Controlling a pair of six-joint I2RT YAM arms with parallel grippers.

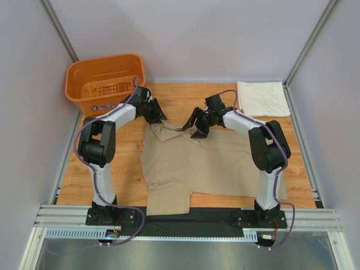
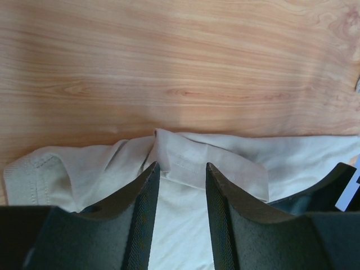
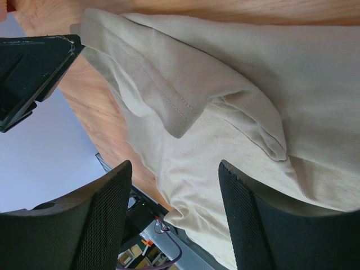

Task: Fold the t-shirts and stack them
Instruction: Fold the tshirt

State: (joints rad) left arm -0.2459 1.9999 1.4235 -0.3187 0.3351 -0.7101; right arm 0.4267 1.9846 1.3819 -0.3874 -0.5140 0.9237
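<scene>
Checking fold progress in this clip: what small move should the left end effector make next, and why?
Probably lower the left end effector and close it on the bunched far edge of the tan t-shirt: its jaws stand open over that fold, and the shirt lies spread, not yet folded.

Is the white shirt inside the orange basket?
No, the folded white shirt lies on the table at its far right corner, well apart from the basket.
</scene>
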